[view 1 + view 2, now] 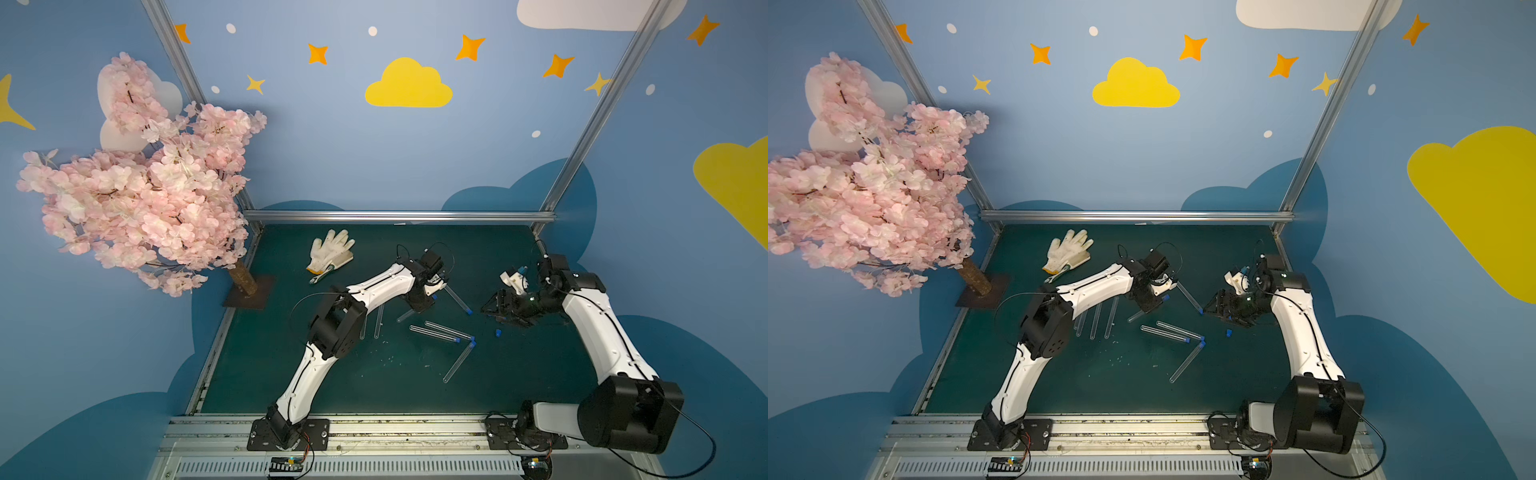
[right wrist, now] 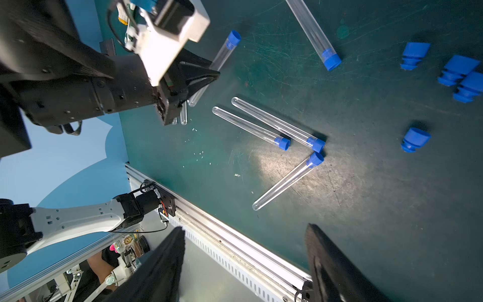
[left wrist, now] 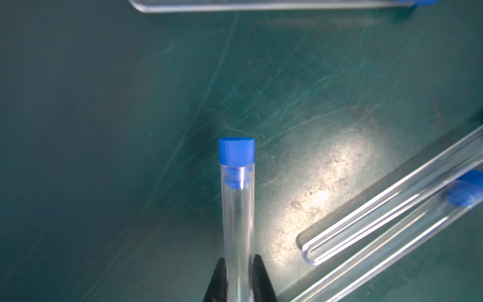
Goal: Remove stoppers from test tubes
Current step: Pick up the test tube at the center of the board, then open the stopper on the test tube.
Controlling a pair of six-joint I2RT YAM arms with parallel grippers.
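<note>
Top views, Ben: where's the left gripper [image 1: 420, 306]?
Middle of the mat [image 1: 374, 386], Mia, squeezed tight on a test tube [image 1: 404, 318]. More capped tubes [image 1: 434, 333] lie at its five o'clock.
And the right gripper [image 1: 494, 312]?
At its three o'clock, jaws wide apart, holding nothing.
Left wrist view?
A blue stopper [image 3: 236, 150] plugs the pinched tube.
Right wrist view?
Loose stoppers [image 2: 415, 140] lie on the mat, away from the tubes.

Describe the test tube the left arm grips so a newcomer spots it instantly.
Find the white left arm over the green table. The left tool at its end is shut on a clear test tube with a blue stopper. Other stoppered tubes lie loose; only this one is gripped.
</note>
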